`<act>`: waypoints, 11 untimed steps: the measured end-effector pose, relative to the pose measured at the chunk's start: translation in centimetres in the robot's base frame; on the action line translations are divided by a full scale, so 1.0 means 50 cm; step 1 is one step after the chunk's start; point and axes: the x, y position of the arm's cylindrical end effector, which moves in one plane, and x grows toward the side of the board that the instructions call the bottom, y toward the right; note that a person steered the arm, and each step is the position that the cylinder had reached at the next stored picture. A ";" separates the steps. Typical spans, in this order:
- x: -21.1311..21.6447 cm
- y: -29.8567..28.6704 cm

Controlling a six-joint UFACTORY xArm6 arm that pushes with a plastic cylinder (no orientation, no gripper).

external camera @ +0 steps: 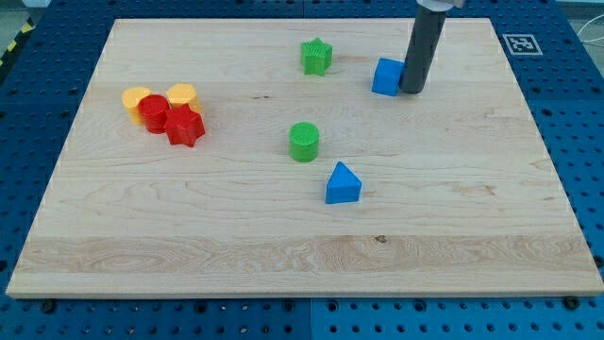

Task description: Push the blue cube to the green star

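The blue cube [386, 76] sits near the view's top, right of centre. The green star [316, 56] lies to its left, a short gap apart. My tip [412, 91] rests on the board right against the cube's right side, with the dark rod rising up out of the view's top.
A green cylinder [304, 142] and a blue triangular block [343, 183] lie near the board's middle. At the view's left are two yellow blocks [138, 96] [181, 94], a red cylinder [154, 111] and a red star [186, 126] clustered together. The wooden board [283, 255] sits on a blue pegboard.
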 end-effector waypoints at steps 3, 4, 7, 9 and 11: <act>-0.002 -0.052; -0.006 -0.067; -0.031 -0.074; -0.109 -0.074; 0.018 -0.052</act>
